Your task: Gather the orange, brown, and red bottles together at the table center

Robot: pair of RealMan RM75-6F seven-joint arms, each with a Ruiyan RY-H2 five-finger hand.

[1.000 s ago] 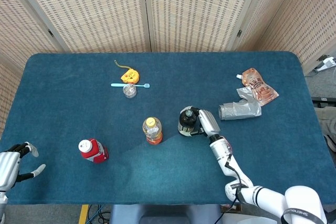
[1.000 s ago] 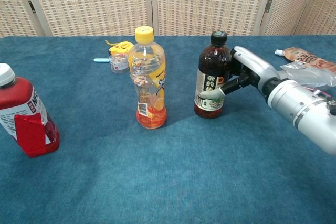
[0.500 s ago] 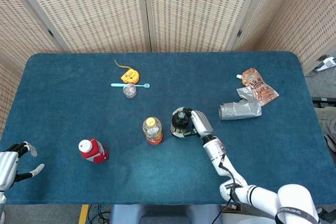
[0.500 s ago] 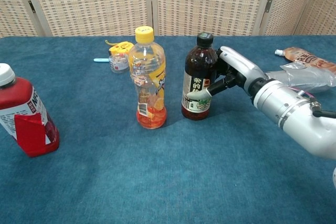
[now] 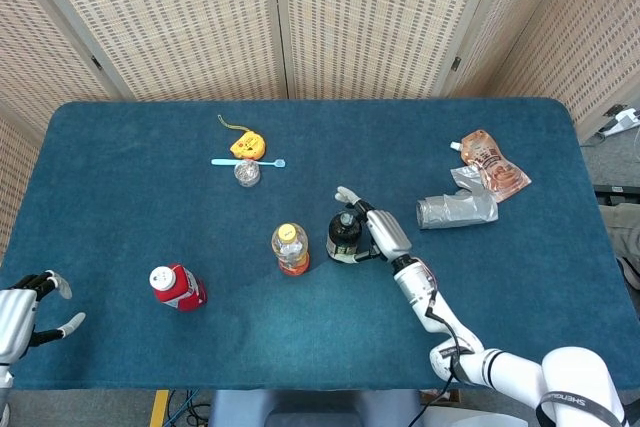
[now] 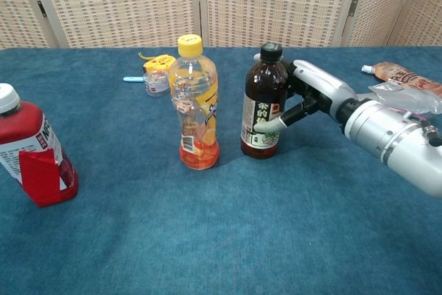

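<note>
While its thumb tip touches the pale label low on the bottle, the right hand (image 6: 311, 94) stands loosened beside the dark brown plastic bottle with a black screw cap (image 6: 262, 101); the head view shows the fingers (image 5: 347, 194) lifted and spread beyond the cap, so the grip looks released, not clenched. The hand is smooth white shell with black joints, and behind it runs a ribbed silver wrist and a white arm. The brown bottle stands upright near the table centre, its glossy sides rounded at the shoulder.

Just beside it, toward the robot's left, stands the clear plastic bottle of orange drink with a yellow cap (image 6: 194, 105), upright, its waist pinched and a printed wrap around the middle. The two bottles are close but apart.

Well to the left, near the front edge, the squat red plastic bottle with a white cap (image 6: 32, 148) stands upright, wearing a red and white label. It stands alone.

The left hand (image 5: 28, 308) rests at the front left corner with fingers apart, holding nothing.

All sit on a table covered in napped teal cloth (image 5: 130, 197). Toward the back lie a small yellow toy (image 5: 247, 144), a thin light blue stick (image 5: 248, 161) and a small clear round jar (image 5: 246, 173). On the right lie a roll of silver-grey plastic bags (image 5: 456, 209) and an orange-brown spouted pouch (image 5: 492, 163).
</note>
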